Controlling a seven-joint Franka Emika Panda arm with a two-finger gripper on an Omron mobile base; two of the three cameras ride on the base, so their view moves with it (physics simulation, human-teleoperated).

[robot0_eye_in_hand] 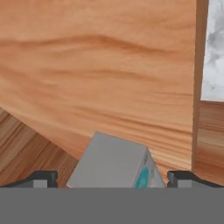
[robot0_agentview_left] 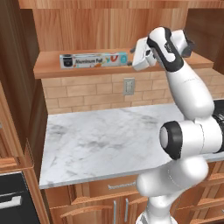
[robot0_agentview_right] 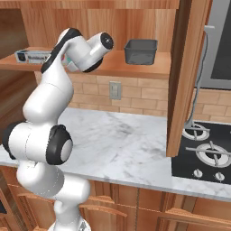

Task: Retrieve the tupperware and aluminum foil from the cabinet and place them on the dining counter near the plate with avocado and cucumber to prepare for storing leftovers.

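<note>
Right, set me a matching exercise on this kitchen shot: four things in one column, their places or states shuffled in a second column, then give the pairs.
Things:
1. aluminum foil
2. tupperware
3. pincer
4. stove

Places or states:
A. on the lower worktop, at the far right of the right base view
B. lying lengthwise on the left part of the cabinet shelf
C. open, a fingertip on each side of the carton's end
D. standing open-topped on the right part of the shelf

Pairs: 1-B, 2-D, 3-C, 4-A
</note>
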